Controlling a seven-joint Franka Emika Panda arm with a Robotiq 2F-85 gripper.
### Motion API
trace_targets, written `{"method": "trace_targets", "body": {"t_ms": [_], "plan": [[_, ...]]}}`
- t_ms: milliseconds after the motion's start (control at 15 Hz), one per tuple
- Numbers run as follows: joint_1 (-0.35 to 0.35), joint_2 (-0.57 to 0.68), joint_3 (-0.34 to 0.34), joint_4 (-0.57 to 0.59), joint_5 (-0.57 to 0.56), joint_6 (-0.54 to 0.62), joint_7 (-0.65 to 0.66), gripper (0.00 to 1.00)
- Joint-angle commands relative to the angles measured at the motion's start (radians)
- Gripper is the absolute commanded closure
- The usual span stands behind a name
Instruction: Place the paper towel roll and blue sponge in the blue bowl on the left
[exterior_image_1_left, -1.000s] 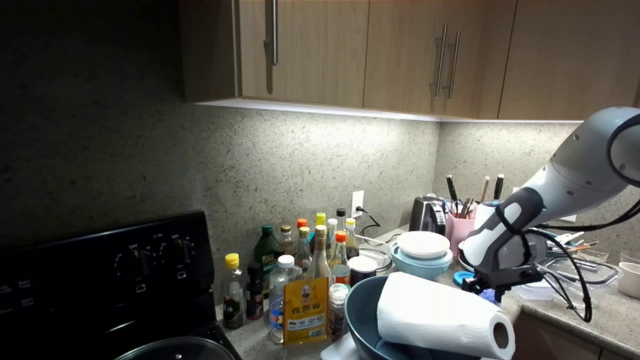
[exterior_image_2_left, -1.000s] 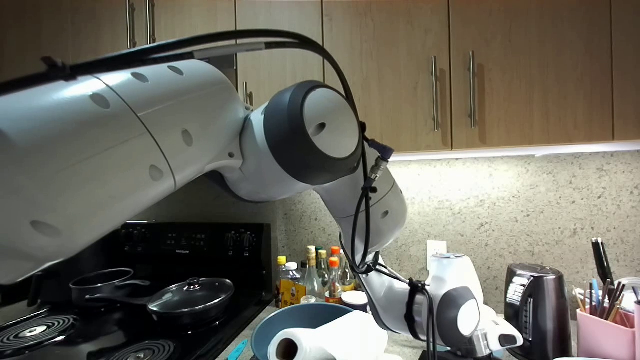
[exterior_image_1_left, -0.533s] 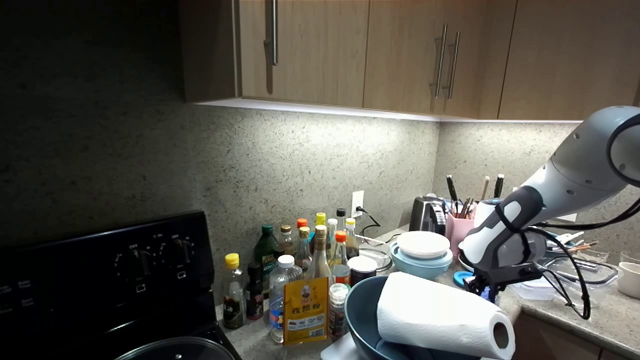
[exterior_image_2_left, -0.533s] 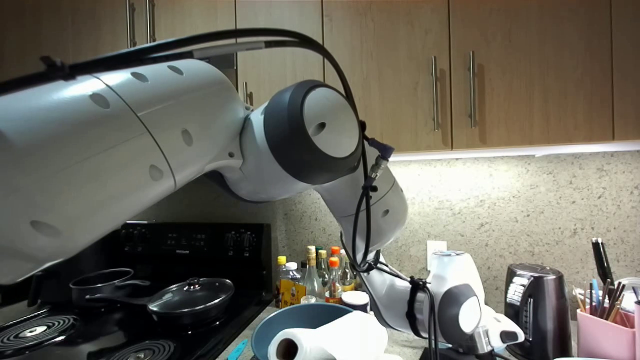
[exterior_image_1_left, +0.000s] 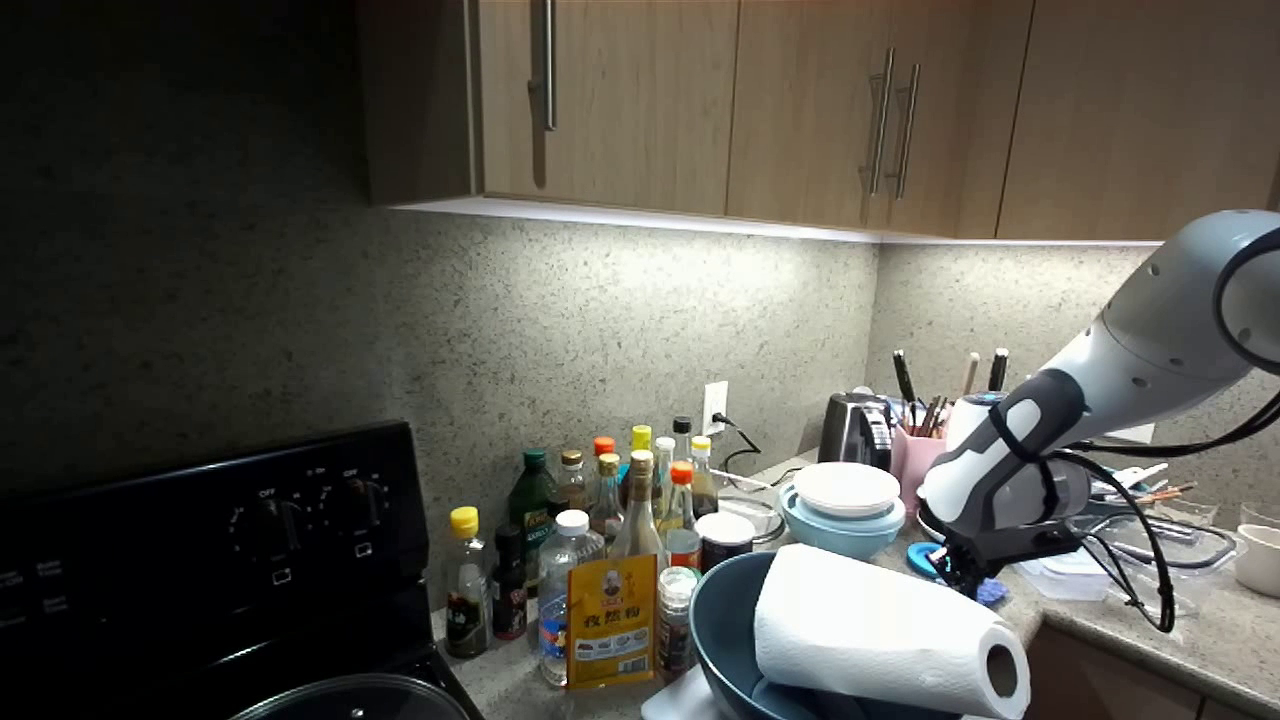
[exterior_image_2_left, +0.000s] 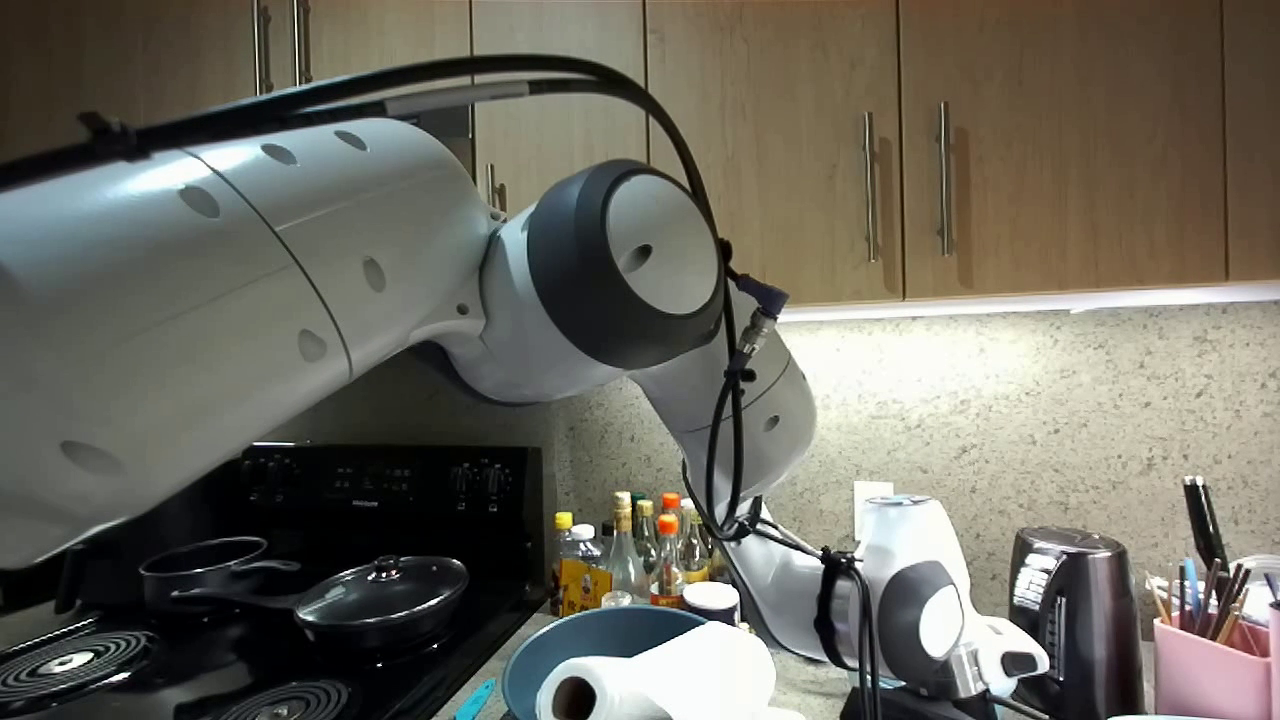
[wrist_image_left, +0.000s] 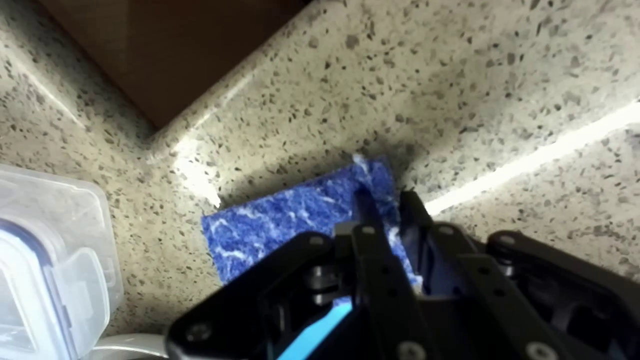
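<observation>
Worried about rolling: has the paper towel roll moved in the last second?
No. In both exterior views the paper towel roll shows no visible shift against the black stove; nor does the blue bowl.

White arm (exterior_image_2_left: 400, 250), dark-grey joint (exterior_image_2_left: 565, 265), 2 black cables (exterior_image_2_left: 560, 65); black fingers (wrist_image_left: 385, 280), silver screws (wrist_image_left: 411, 350).

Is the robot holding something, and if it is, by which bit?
It can't be told: the gripper is at one end of the blue sponge, its jaws close together, but whether they pinch it doesn't show.
</observation>
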Motion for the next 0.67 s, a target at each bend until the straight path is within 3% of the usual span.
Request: {"method": "trace_targets", "body": {"t_ms": [0,67,267,600], "plan": [[-0.006,-0.001,0.008,-0.008,0.007,0.018,-0.001,0.95],[-0.002,0.001,0.004,-0.009,0.001,0.030,-0.002,0.93],[0.005,0.002,-0.001,-0.007,-0.002,0.034,0.000,1.00],[0.002,-0.003,0.001,-0.013,-0.003,0.044,-0.006,1.00]]}}
